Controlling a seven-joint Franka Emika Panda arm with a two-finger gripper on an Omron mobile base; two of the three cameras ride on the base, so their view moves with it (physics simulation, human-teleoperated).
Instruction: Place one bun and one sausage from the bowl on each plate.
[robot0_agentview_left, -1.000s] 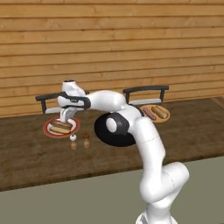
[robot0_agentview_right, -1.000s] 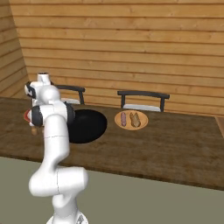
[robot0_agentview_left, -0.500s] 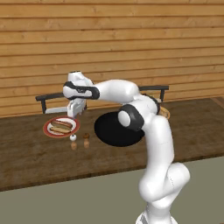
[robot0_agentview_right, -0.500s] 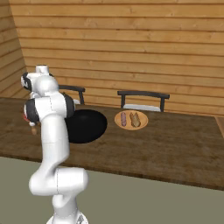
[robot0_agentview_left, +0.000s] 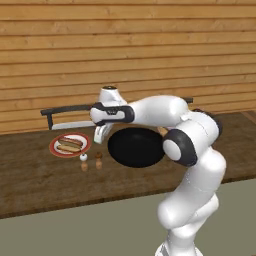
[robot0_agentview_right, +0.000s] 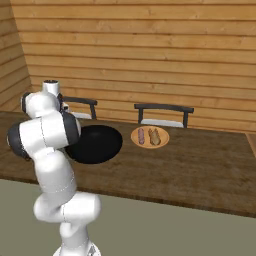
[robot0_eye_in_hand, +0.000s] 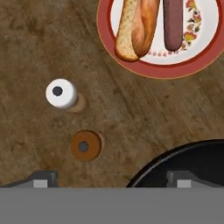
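Both rolls look light, soft; sausage (robot0_eye_in_hand: 173, 24) firm, slick: take mid-length. Red-rimmed plate (robot0_eye_in_hand: 109, 41) at 12 o'clock; my fingers (robot0_eye_in_hand: 109, 179) spread wide, empty.

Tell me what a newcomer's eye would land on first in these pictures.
First the white arm, bent over the dark wooden table with its open gripper hanging between the red-rimmed plate and the big black bowl. That plate carries a bun and a sausage side by side, as does the tan plate farther along. Two small shakers, one white and one brown, stand just in front of the red-rimmed plate.
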